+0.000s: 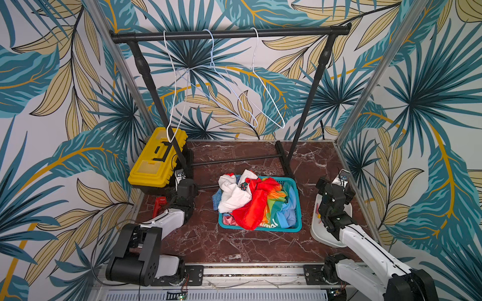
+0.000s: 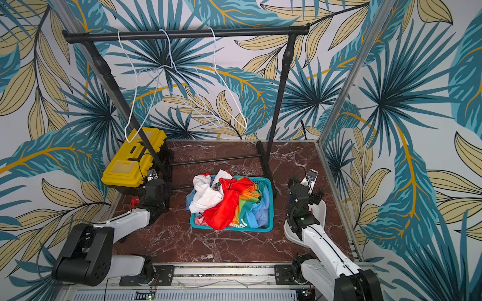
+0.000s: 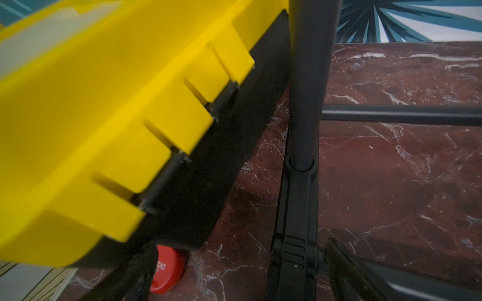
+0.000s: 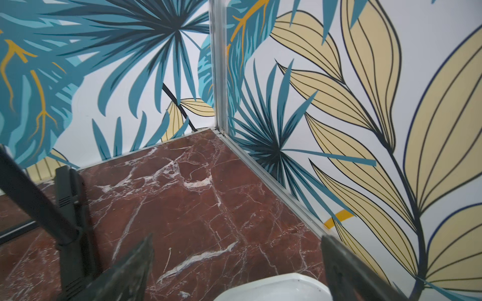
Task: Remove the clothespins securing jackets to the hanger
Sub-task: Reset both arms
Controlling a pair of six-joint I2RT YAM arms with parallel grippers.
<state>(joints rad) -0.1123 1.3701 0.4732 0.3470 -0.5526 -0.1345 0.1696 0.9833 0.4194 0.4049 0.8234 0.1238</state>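
Three thin white wire hangers (image 1: 186, 69) hang on one black metal rail (image 1: 234, 32). There are one yellow plastic toolbox (image 1: 156, 159), one teal plastic basket (image 1: 287, 229) and one white plastic dish (image 1: 317, 229). The crumpled jackets (image 1: 250, 208) cannot be counted.

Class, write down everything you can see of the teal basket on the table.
The teal basket is a rectangular plastic tub with perforated walls, standing upright on the marble table in front of the black rack. Crumpled jackets, white, red and rainbow-striped, fill it and spill over its rim.
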